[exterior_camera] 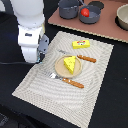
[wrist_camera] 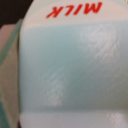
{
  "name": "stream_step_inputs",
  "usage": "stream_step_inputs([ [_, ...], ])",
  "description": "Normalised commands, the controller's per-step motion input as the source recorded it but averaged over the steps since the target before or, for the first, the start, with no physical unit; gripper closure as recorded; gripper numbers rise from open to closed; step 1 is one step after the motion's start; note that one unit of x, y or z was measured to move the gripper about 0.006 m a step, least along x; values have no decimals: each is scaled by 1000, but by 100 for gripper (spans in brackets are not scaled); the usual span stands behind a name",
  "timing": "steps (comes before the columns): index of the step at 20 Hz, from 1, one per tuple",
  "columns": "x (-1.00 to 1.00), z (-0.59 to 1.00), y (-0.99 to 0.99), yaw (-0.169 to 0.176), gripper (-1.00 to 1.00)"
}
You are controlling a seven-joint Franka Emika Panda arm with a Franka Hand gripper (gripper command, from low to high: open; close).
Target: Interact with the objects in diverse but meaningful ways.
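Note:
A light blue carton (wrist_camera: pixel 70 70) with red "MILK" lettering on a white top band fills the wrist view, very close to the camera; no fingers show there. In the exterior view my gripper (exterior_camera: pixel 42 50) hangs low over the left edge of the placemat, and the arm hides the carton. The yellow holed cheese wedge (exterior_camera: pixel 70 64) lies on the round tan plate (exterior_camera: pixel 62 70). A yellow red-marked packet (exterior_camera: pixel 81 44) lies behind the plate. The red tomato (exterior_camera: pixel 85 12) sits in a dark grey bowl (exterior_camera: pixel 93 18), beside a grey saucepan (exterior_camera: pixel 69 8).
An orange-handled fork (exterior_camera: pixel 67 80) lies in front of the plate and a knife (exterior_camera: pixel 84 58) to the exterior view's right of it, all on a beige placemat (exterior_camera: pixel 45 85). A brown board (exterior_camera: pixel 107 27) at the back carries a tan bowl (exterior_camera: pixel 123 17).

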Motion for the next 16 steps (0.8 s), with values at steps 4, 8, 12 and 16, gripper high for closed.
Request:
stream_step_inputs([
  [4,-36,444,-17,-18,100],
  [8,0,1000,-186,-48,100],
  [12,111,1000,-319,-54,100],
  [16,130,647,-578,-61,100],
])
